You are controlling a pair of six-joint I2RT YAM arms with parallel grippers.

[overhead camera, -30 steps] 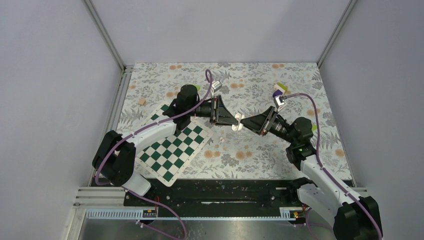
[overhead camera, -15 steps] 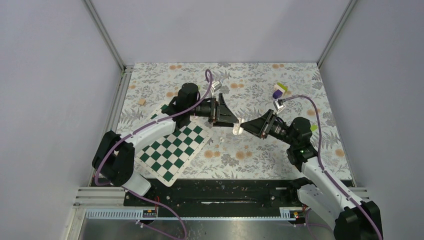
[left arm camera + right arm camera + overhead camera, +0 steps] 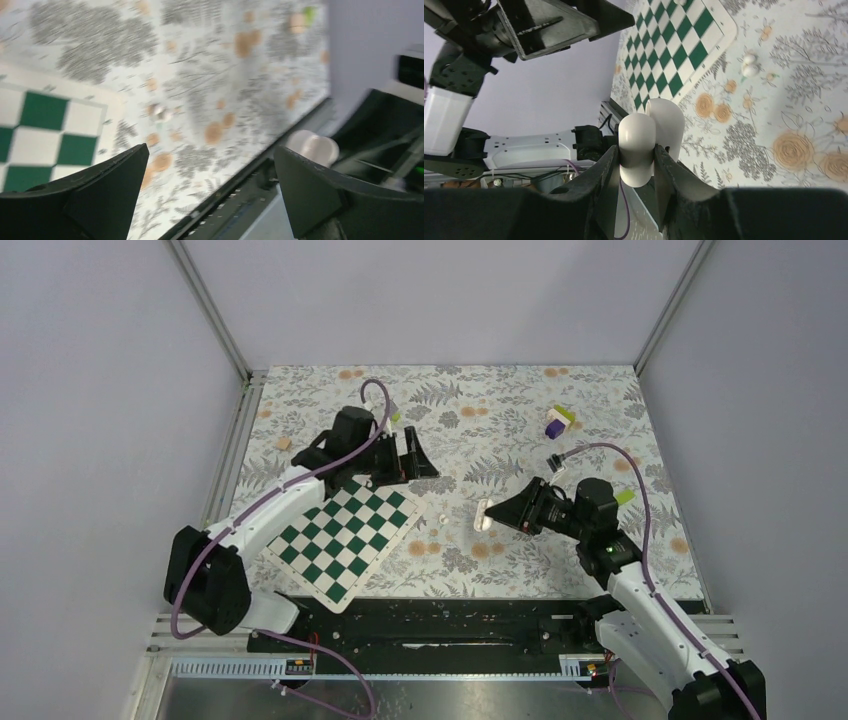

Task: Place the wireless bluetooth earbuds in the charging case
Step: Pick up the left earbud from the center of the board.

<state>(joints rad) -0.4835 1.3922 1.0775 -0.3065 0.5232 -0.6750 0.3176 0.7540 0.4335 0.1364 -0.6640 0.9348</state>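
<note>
My right gripper (image 3: 490, 512) is shut on the white charging case (image 3: 636, 145) and holds it above the floral mat. The case's lid (image 3: 667, 122) stands open beside the gripped body. In the left wrist view the charging case (image 3: 312, 147) shows blurred behind the right finger. One small white earbud lies on the mat just off the chessboard's corner, and the earbud sits left of the case in the top view. My left gripper (image 3: 423, 462) hangs wide open over the chessboard's far corner, apart from the case, with nothing between its fingers (image 3: 115, 175).
A green-and-white chessboard (image 3: 345, 535) lies at an angle on the left of the mat. A purple, white and green block (image 3: 558, 421) stands at the back right, a small tan cube (image 3: 284, 443) at the back left. Grey walls close in three sides.
My left gripper has opened wide and drawn back to the left, away from the case. My right gripper has carried the case a little nearer and lower.
</note>
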